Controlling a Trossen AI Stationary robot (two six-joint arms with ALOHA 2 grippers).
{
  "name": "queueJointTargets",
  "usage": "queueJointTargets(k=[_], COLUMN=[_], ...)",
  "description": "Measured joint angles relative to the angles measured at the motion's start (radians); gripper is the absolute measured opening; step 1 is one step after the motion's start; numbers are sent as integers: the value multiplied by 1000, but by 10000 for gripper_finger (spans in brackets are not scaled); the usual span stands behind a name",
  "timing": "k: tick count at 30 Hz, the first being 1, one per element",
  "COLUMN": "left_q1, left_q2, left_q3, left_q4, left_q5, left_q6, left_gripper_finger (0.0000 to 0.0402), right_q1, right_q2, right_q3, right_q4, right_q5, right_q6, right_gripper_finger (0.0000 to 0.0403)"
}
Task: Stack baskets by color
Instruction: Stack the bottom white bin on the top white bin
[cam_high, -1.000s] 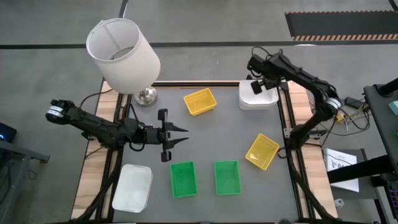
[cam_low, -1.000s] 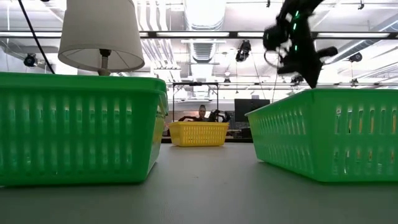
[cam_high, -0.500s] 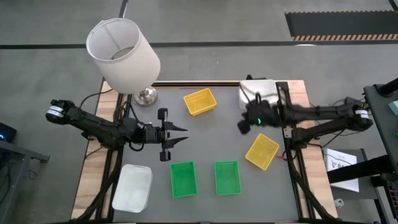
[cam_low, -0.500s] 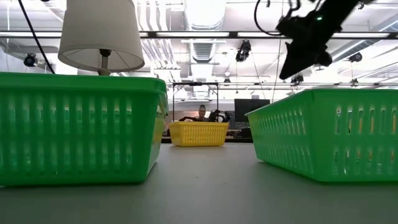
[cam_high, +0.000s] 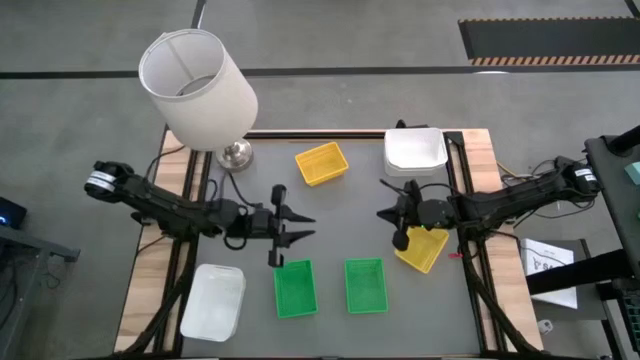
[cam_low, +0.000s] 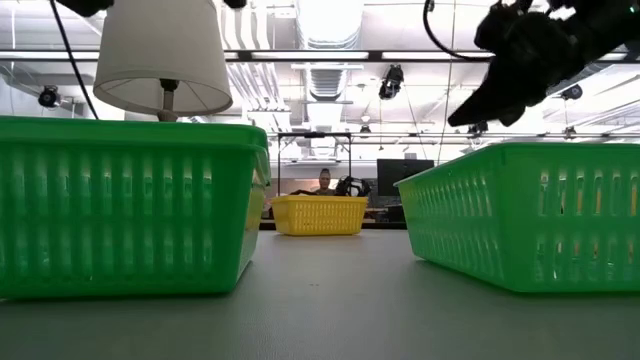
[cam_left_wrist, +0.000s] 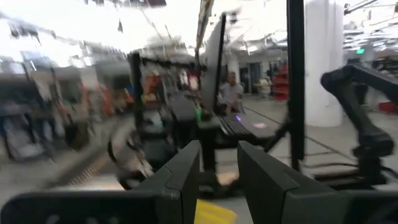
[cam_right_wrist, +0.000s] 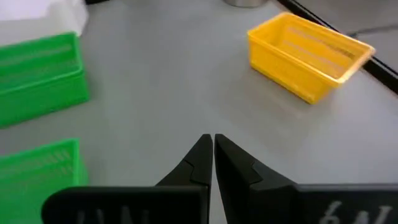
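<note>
Two green baskets sit side by side near the front edge, filling the low view. One yellow basket rests at the far middle. Another yellow basket lies at the right, partly under my right arm. White baskets stand nested at the far right, and one white basket lies at the near left. My left gripper hovers open above the table, left of centre, pointing right. My right gripper is shut and empty, pointing left over bare table.
A lamp with a white shade stands on its metal base at the far left corner. Bare grey table lies between the two grippers. Wooden rails run along the table's left and right sides.
My right gripper has swung away from above the white baskets at the far right, toward the near edge and down, and has turned so it points toward the table's left. My left gripper has shifted a little toward the right and near edge, rolling slightly.
</note>
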Motion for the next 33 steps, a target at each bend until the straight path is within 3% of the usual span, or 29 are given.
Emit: queueJointTargets(k=[10,14,18,21,23,26,29,33], left_q1=[-82,-127,-196,-252,-293,-347,-390,-409], left_q2=[212,263,247,237,250,309,338,343], left_q3=[61,112,206,332,434,565,646,653], left_q4=[25,-60,-446,-949,-1339,-1787,-1968,-2008], left_q5=[-10,-79,-221,-275,-257,-94,9,61], left_q6=[-337,-508,-780,-1138,-1444,-1778,-1909,-1973], left_gripper_finger=[93,93,92,92,92,92,92,92], right_q1=[0,0,0,0,0,0,0,0], right_q2=[0,2,3,2,4,4,4,4], right_q3=[-24,-18,-14,-13,-13,-13,-13,-13], right_q4=[176,208,210,210,211,210,210,211], right_q5=[-128,-143,-144,-144,-144,-144,-144,-144], right_q6=[-206,-281,-352,-384,-398,-407,-419,-443], right_gripper_finger=[11,11,11,11,11,11,11,11])
